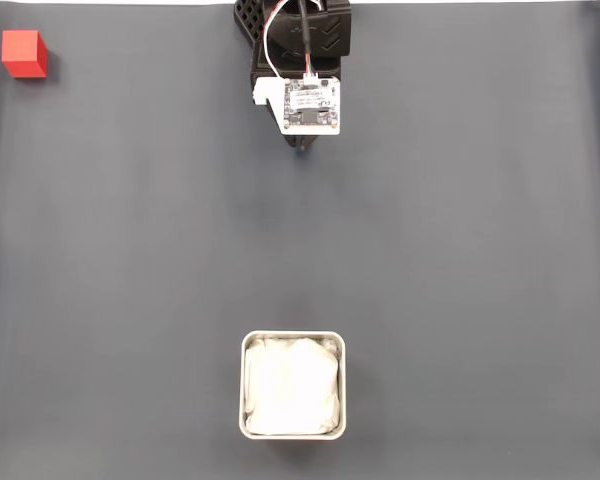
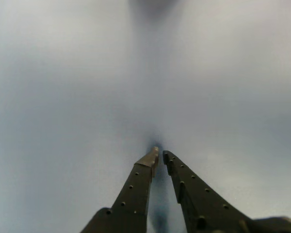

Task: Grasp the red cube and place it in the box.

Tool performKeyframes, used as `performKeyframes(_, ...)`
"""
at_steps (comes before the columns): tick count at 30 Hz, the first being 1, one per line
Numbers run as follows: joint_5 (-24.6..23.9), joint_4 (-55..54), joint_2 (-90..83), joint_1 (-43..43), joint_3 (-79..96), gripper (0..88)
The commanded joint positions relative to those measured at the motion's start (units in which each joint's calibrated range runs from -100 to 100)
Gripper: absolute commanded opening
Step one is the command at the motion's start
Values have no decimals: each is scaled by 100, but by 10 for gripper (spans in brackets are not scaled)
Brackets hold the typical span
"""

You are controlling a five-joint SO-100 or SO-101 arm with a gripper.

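A bright red cube (image 1: 24, 53) is seen on a dark grey mat (image 1: 130, 250). The box (image 1: 293, 337) is rimmed and lined in white. The gripper (image 2: 160, 155) appears black, dotted with small holes.

Arm (image 1: 298, 40): we find it cut off by the top edge of the fixed view, its white board hiding the tool beneath. Tool (image 2: 160, 154): in the wrist view, we see the finger bases cropped at the bottom edge. Surface (image 2: 63, 97): we log it blurred, featureless.
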Motion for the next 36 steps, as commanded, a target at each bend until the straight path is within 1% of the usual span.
performKeyframes(1, 127, 167, 9, 44, 45, 0)
performKeyframes(28, 137, 151, 9, 51, 45, 0)
performKeyframes(31, 151, -292, 9, 93, 45, 0)
performKeyframes(36, 132, -1694, 139, 250, -165, 0)
